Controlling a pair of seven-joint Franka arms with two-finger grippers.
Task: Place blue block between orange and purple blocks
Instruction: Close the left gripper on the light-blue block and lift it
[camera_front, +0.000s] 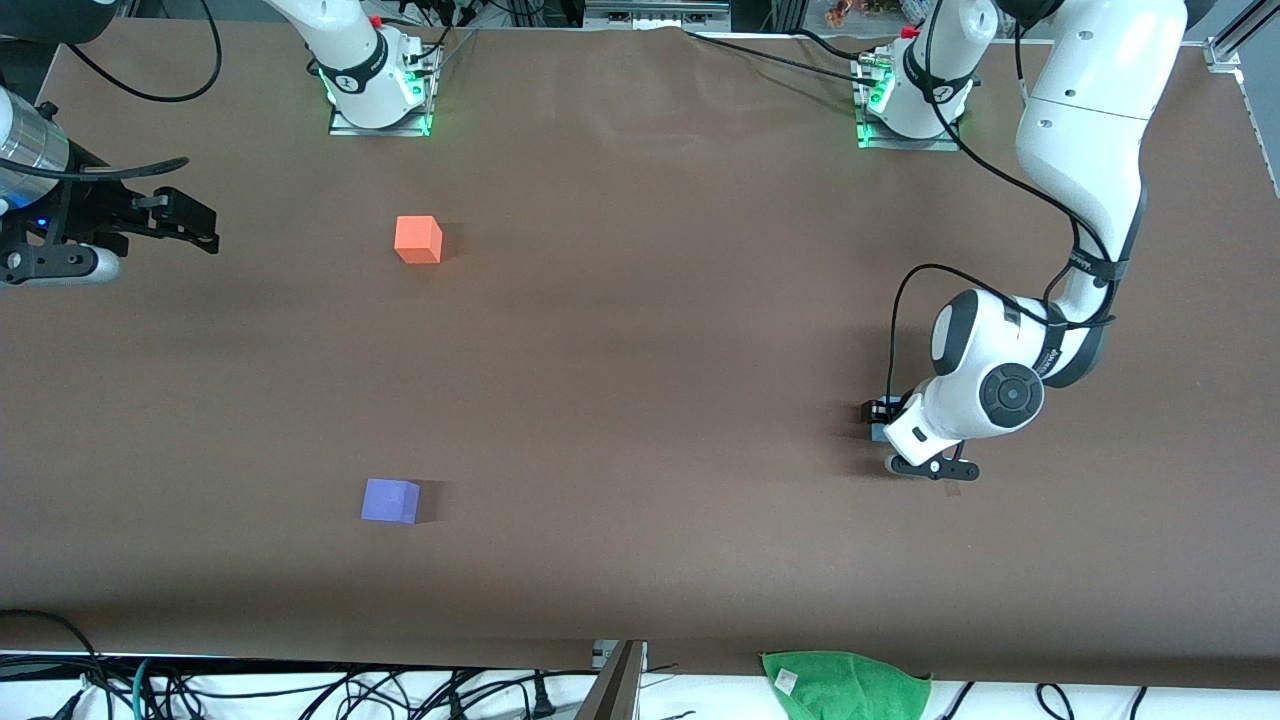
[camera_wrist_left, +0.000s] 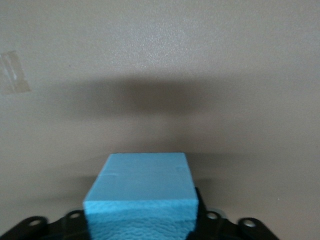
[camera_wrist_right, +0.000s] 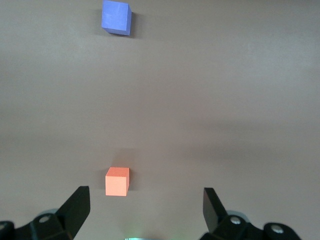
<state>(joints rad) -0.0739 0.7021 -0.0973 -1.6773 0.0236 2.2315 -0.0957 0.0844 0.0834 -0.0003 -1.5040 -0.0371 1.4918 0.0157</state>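
Left wrist view shows the blue block (camera_wrist_left: 142, 192): the left claw (camera_front: 885, 425), low at the left arm's end of the bench (camera_front: 640, 400), appears clenched on it. The orange block (camera_front: 418, 240) and the purple block (camera_front: 390, 501) sit well apart, leaving a wide gap. Nothing lies between. The right claw (camera_wrist_right: 145, 205) waits, fingers spread, high over the bench.

Both arms are showing glossy white shells with dark grey joint caps — black cables are looping along the links. Bases are glowing green, with red connectors. Right tool (camera_front: 170, 222) is showing black fingers under a silver flange.
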